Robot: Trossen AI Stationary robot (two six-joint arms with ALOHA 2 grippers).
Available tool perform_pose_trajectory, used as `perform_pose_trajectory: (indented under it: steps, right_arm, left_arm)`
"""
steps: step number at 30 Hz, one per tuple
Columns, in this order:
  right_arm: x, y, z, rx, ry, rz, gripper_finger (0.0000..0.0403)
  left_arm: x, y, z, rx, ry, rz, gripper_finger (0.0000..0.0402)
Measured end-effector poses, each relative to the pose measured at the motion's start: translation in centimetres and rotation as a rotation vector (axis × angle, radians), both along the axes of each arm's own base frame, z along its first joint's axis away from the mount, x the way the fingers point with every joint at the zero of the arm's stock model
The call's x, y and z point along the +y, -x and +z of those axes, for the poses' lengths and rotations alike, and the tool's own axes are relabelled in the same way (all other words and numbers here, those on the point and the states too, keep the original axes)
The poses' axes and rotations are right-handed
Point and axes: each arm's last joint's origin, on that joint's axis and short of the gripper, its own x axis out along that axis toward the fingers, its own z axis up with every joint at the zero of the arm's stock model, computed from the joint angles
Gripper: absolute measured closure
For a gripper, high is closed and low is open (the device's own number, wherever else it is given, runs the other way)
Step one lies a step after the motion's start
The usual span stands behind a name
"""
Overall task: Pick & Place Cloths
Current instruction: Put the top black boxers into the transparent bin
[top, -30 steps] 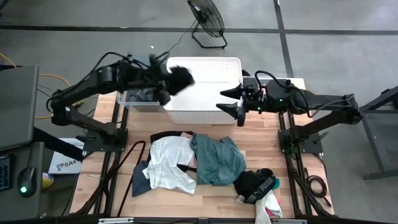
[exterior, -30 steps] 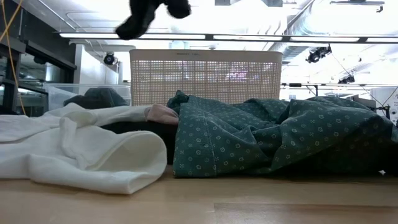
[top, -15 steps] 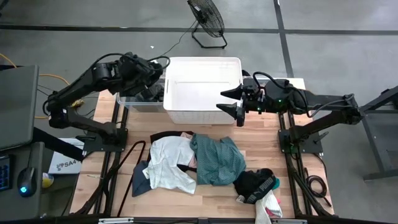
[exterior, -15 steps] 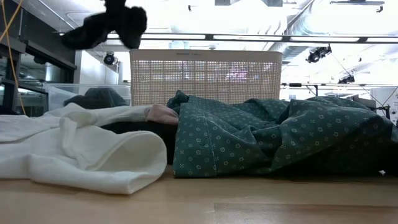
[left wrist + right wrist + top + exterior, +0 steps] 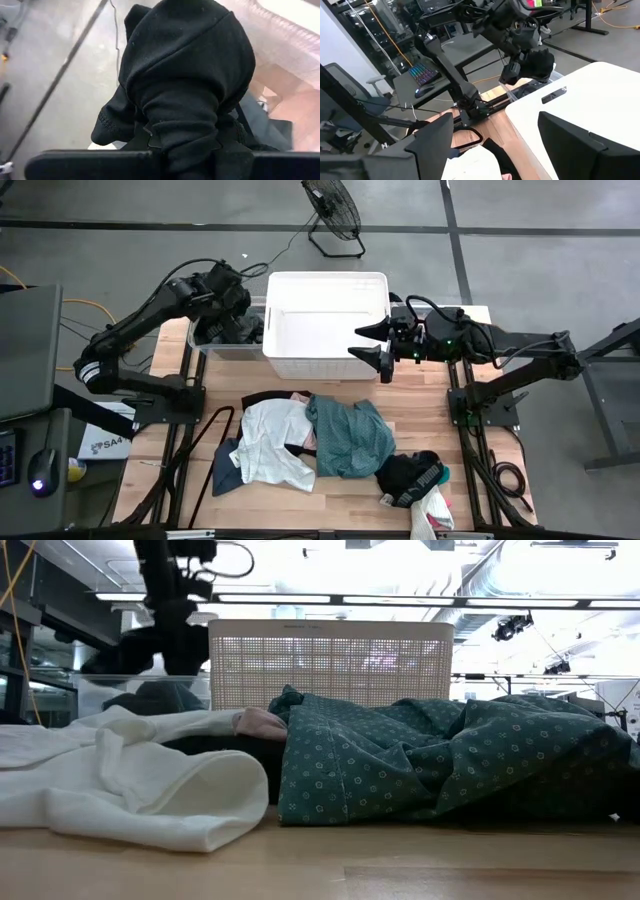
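Observation:
My left gripper is shut on a black cloth and hangs over the clear bin at the table's far left. In the low view the black cloth dangles just above the bin's rim. My right gripper stands open by the right wall of the white lattice basket, with nothing between its fingers. On the table lie more cloths: white, teal-green, black, dark blue and a pink one peeking out. My left gripper pinches a bunched-up fold of the black cloth between its two fingers, several layers thick. The fingers slant downward toward the bin. The cloth bulges past the fingertips and hangs below them, lifted clear of the table; whether it touches what lies in the bin I cannot tell.
A grey cloth lies inside the clear bin. The basket stands at the far middle, right beside the bin. A floor fan stands beyond the table. Bare wood shows along the near edge.
My left gripper has swung from above the basket's left corner toward the table's left edge and down, tipping its fingers downward, and now hangs over the clear bin. The black cloth went with it, still held, and hangs lower than before.

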Motion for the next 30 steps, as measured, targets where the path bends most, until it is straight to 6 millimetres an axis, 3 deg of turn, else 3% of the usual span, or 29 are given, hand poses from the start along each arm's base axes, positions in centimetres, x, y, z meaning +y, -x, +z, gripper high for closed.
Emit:
perform_pose_trajectory:
  steps: [9,18,24,30]
  right_arm:
    - [0.0,0.0,-0.1,0.004,-0.017,-0.003,0.0121]
    - [-0.1,0.0,-0.1,0.004,-0.019,-0.033,0.0121]
    - [-0.1,0.0,-0.1,0.004,-0.018,-0.039,0.0121]
    - [-0.1,0.0,-0.1,0.004,-0.018,-0.039,0.0121]
  left_arm:
    - [2.1,0.6,-4.7,-0.13,0.136,-0.056,0.0367]
    - [1.8,0.7,-8.7,-0.262,0.262,0.142,0.0361]
    - [1.7,0.7,-10.1,-0.337,0.299,0.239,0.0353]
    - [2.0,0.5,-10.0,-0.377,0.276,0.249,0.0337]
